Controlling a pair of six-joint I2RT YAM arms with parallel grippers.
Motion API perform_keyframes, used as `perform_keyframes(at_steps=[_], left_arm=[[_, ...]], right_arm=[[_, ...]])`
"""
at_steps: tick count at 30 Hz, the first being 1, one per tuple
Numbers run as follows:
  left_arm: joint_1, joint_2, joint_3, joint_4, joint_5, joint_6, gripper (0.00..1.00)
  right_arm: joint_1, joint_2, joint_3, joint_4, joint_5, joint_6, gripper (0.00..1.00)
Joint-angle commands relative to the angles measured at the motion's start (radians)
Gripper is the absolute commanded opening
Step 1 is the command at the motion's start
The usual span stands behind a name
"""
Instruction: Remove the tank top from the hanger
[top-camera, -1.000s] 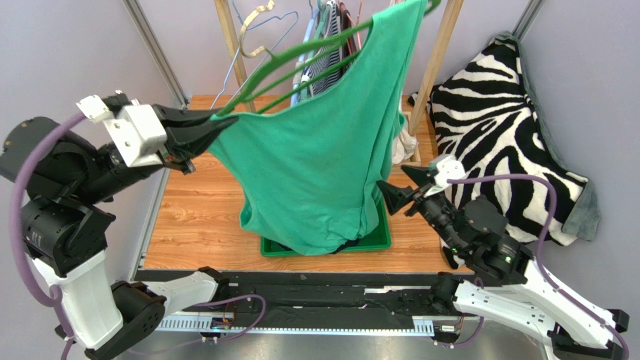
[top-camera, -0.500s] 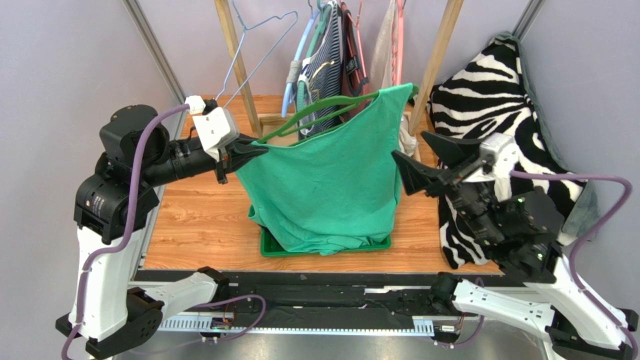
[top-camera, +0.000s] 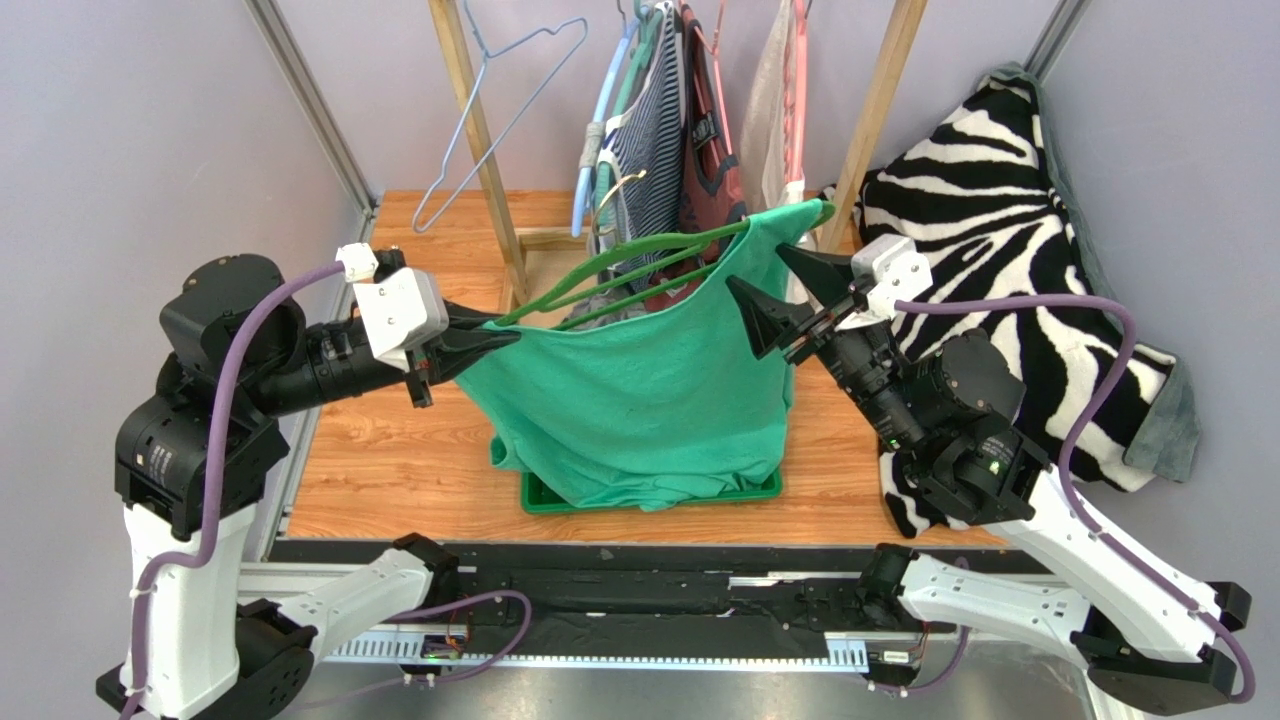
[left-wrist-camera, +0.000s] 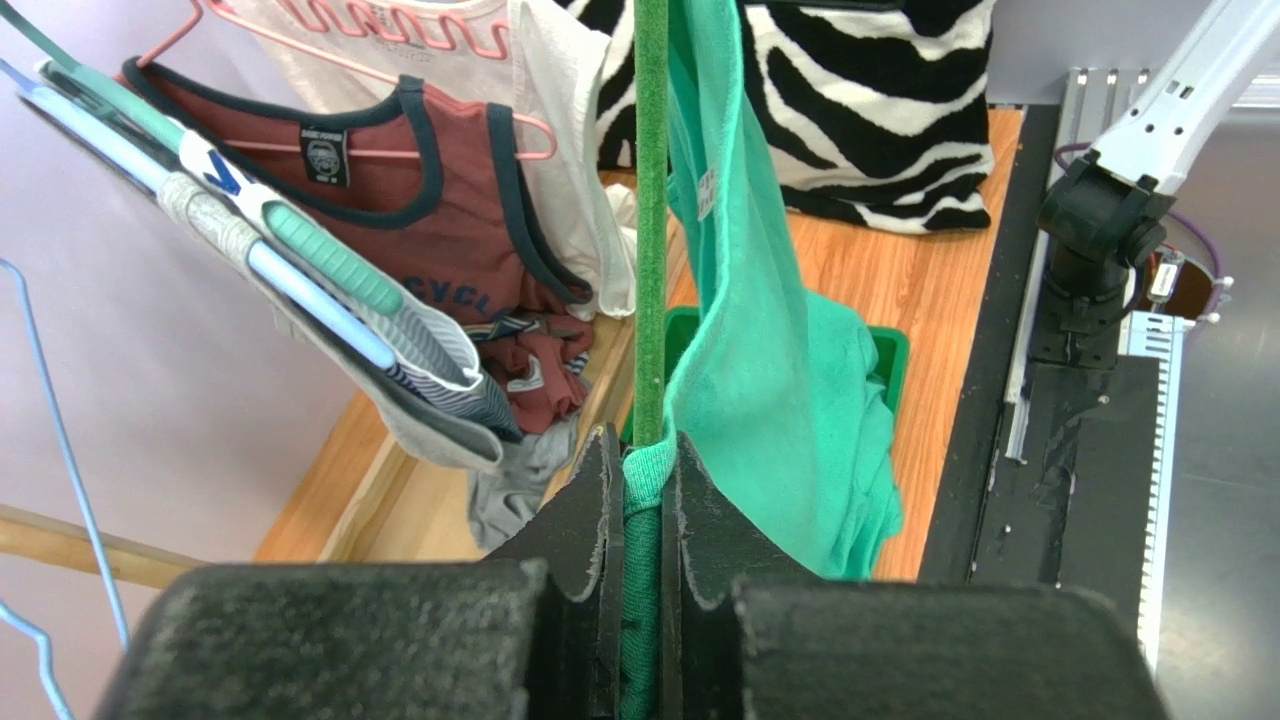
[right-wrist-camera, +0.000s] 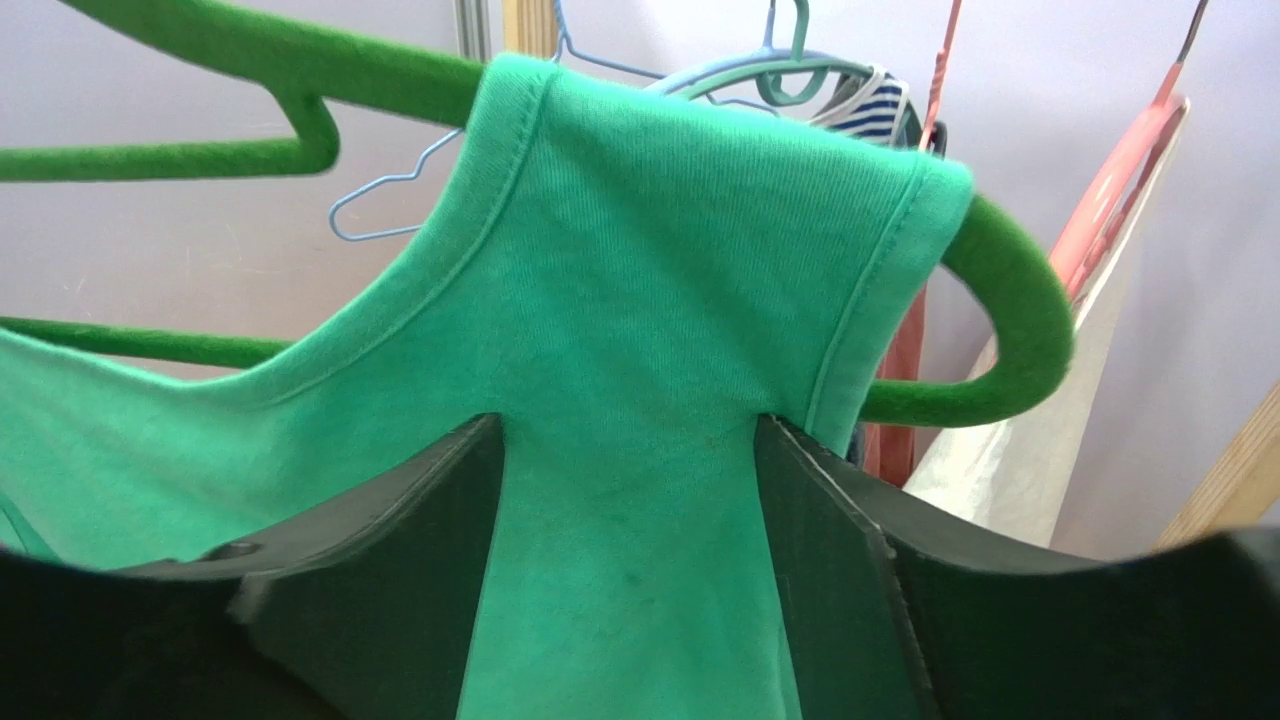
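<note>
The tank top (top-camera: 646, 398) covers all but the rim of a green tray (top-camera: 763, 485). One end of the hanger (left-wrist-camera: 649, 225) vanishes inside the left gripper (left-wrist-camera: 643, 453). Blurred fingers of the right gripper (right-wrist-camera: 628, 435) may or may not touch the fabric.

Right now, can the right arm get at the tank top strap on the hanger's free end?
Probably yes. The right arm has its jaws open astride the fabric just under the strap, beside the hanger end; nothing sits between.
</note>
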Motion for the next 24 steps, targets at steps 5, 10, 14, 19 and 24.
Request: perform_keyframes(at_steps=[5,10,14,19,24], left_arm=[[0.005,-0.015,-0.032,0.040,0.006,0.034,0.00],[0.005,-0.018,-0.048,0.040,-0.011,0.043,0.00],[0.003,-0.017,-0.058,0.045,-0.042,0.051,0.00],[0.005,-0.015,-0.048,0.045,-0.036,0.054,0.00],[0.005,-0.014,-0.025,0.042,-0.016,0.045,0.00]], right_arm=[[-0.006,0.043,0.060,0.100,-0.061,0.050,0.16],[-0.006,0.023,0.051,0.100,-0.044,0.072,0.00],[-0.006,-0.026,0.029,0.089,0.017,0.075,0.00],[-0.008,-0.129,-0.030,0.043,0.097,0.052,0.00],[-0.013,-0.169,-0.073,-0.008,0.066,0.078,0.67]])
